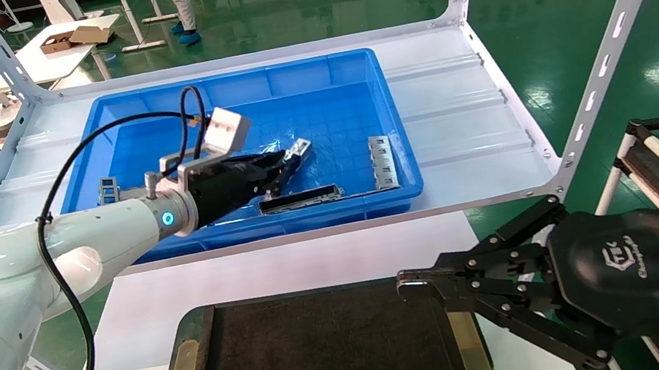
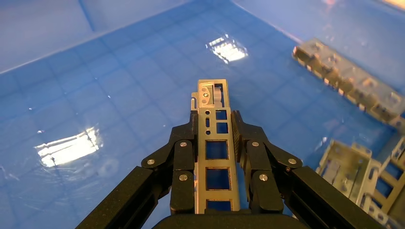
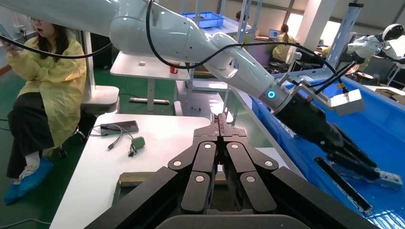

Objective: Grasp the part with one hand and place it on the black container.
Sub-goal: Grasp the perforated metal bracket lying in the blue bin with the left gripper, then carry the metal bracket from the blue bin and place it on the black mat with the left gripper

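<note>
Left tool (image 2: 215, 138) pinches the part (image 2: 215, 143) above the blue bin's (image 1: 160, 99) open floor.

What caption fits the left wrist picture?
Left tool grips the metal strip above the blue bin floor.

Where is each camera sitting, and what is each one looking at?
Head view: sits on the head, looks down at the blue bin and black container; both arms show.
Left wrist view: sits on the left wrist, looks into the bin; left gripper shut on the part.
Right wrist view: sits on the right wrist, looks over the shut right gripper.
Head and right wrist views share the left arm.
</note>
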`<state>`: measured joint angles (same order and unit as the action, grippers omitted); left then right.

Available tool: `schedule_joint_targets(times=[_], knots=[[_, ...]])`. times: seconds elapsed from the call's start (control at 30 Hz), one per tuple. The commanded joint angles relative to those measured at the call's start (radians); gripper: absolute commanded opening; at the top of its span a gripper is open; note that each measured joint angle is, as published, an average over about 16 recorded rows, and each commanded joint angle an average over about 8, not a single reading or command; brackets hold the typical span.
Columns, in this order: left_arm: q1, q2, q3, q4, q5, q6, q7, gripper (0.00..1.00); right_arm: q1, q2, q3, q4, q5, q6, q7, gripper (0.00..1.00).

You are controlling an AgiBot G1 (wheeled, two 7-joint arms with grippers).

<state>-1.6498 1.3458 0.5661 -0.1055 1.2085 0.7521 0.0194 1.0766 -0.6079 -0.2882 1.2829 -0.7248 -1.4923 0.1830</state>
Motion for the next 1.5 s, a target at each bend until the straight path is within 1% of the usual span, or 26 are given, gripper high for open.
schedule_joint_targets(times=[0.03,0.13,0.23,0.4,0.53,0.7,0.83,0.97,1.07,1.17,1.27,1.37,1.5], knots=[[-0.005,0.0,-0.005,-0.003,-0.011,-0.001,-0.004,0.0,0.0,0.0,0.0,0.0,0.0,0.0,0.0,0.0],[-0.024,-0.01,-0.023,-0.006,-0.043,0.029,-0.007,0.0,0.0,0.0,0.0,0.0,0.0,0.0,0.0,0.0],[-0.042,-0.027,-0.045,-0.008,-0.077,0.086,-0.008,0.0,0.0,0.0,-0.001,0.0,0.0,0.0,0.0,0.0],[-0.049,-0.075,-0.085,-0.015,-0.141,0.238,-0.011,0.0,0.0,0.0,-0.001,0.0,0.001,0.0,0.0,0.0],[-0.028,-0.121,-0.112,-0.03,-0.188,0.372,-0.019,0.0,0.0,0.0,-0.001,0.0,0.001,0.0,-0.001,0.0],[0.03,-0.188,-0.141,-0.075,-0.238,0.527,-0.036,0.0,0.0,0.001,-0.001,0.0,0.001,0.001,-0.001,0.0],[0.098,-0.242,-0.163,-0.145,-0.281,0.637,-0.062,0.0,0.0,0.001,-0.002,0.0,0.001,0.001,-0.001,0.0],[0.189,-0.291,-0.175,-0.26,-0.326,0.754,-0.106,0.0,0.0,0.001,-0.002,0.0,0.001,0.001,-0.001,0.0],[0.274,-0.322,-0.178,-0.37,-0.359,0.809,-0.147,0.0,0.0,0.001,-0.002,0.0,0.001,0.001,-0.001,0.0],[0.37,-0.348,-0.177,-0.483,-0.388,0.809,-0.19,0.0,0.001,0.001,-0.002,0.0,0.002,0.001,-0.001,0.0],[0.471,-0.37,-0.176,-0.592,-0.404,0.769,-0.23,0.0,0.001,0.001,-0.002,0.0,0.002,0.001,-0.001,0.0],[0.574,-0.389,-0.176,-0.692,-0.407,0.702,-0.266,0.0,0.001,0.001,-0.003,0.0,0.002,0.001,-0.001,0.0],[0.71,-0.414,-0.178,-0.815,-0.399,0.575,-0.309,0.0,0.001,0.001,-0.003,0.0,0.002,0.001,-0.001,0.0]])
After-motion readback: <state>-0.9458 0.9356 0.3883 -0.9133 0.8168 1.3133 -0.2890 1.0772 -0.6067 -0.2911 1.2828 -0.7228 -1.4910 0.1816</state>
